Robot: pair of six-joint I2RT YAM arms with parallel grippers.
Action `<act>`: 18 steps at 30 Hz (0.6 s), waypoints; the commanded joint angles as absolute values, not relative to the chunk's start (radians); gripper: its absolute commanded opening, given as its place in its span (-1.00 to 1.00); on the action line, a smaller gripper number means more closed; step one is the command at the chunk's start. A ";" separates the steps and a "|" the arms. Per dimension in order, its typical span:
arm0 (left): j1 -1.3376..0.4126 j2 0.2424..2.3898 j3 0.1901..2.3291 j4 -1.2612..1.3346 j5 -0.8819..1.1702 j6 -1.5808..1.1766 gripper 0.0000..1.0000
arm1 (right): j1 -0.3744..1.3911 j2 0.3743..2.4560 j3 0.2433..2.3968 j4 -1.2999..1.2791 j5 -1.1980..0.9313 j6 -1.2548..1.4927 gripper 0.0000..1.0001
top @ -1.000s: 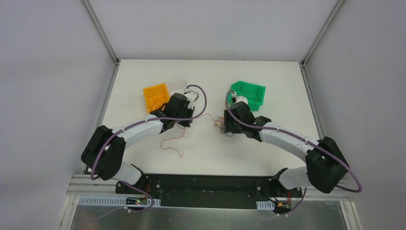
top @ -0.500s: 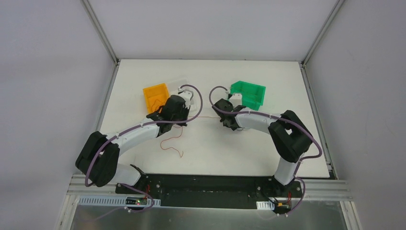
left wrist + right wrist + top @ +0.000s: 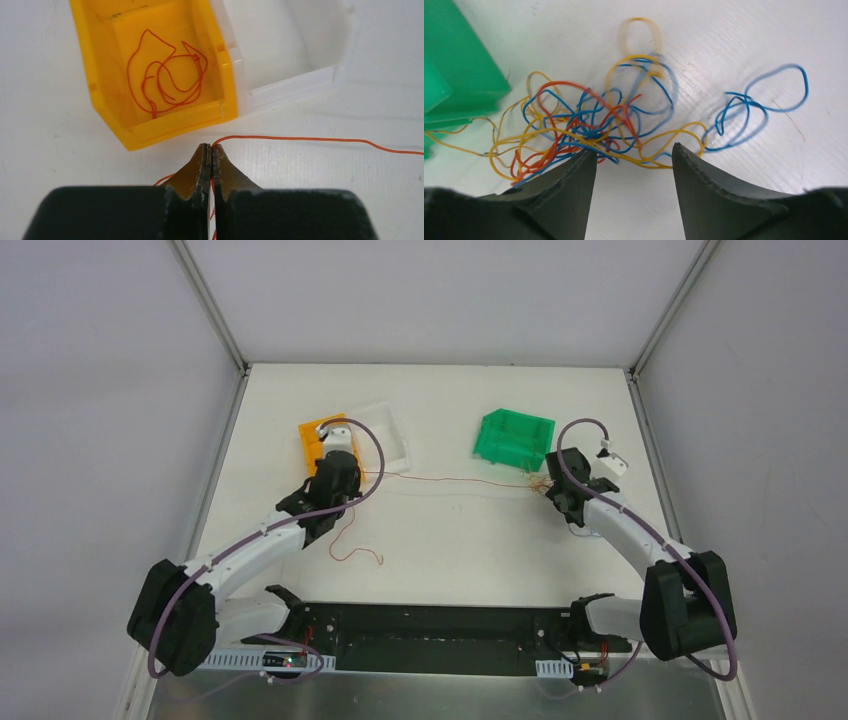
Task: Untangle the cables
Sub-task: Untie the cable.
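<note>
My left gripper (image 3: 350,470) (image 3: 210,146) is shut on a thin orange wire (image 3: 310,140), just short of the near wall of the orange bin (image 3: 100,90). The wire (image 3: 450,480) runs nearly straight to the right across the table to the clump of cables (image 3: 540,483). In the right wrist view the clump (image 3: 594,125) is orange, blue and yellow curly loops, with a blue loop (image 3: 764,105) off to its right. My right gripper (image 3: 553,487) (image 3: 634,152) is open, its tips at the clump's near edge; a yellow strand crosses the gap.
The orange bin (image 3: 318,440) holds coiled orange wire (image 3: 165,75). A clear tray (image 3: 385,435) adjoins it. The green bin (image 3: 515,437) (image 3: 454,65) stands just left of the clump. The held wire's loose tail (image 3: 350,540) curls on the table near the left arm.
My right arm swung from the table's middle to the right of the green bin, the clump with it. My left gripper moved left beside the orange bin. The orange wire is stretched out between them.
</note>
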State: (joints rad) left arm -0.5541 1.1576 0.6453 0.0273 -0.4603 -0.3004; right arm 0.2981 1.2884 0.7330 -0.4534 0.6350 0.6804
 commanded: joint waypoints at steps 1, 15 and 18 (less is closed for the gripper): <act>-0.544 1.057 0.594 0.079 -0.620 -0.350 -1.00 | 0.284 1.215 0.705 -0.415 0.540 0.676 0.20; -0.458 0.796 0.568 -0.057 -0.856 -0.426 -1.00 | 0.036 1.208 0.650 -0.445 0.410 0.806 0.09; -0.397 0.789 0.576 -0.118 -0.776 -0.516 -1.00 | 0.004 1.174 0.617 -0.417 0.394 0.817 0.06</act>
State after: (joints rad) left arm -0.4553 0.7990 0.5659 -0.0246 -0.7929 -0.4065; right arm 0.0460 1.2198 0.6571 -0.4160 0.4191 0.7471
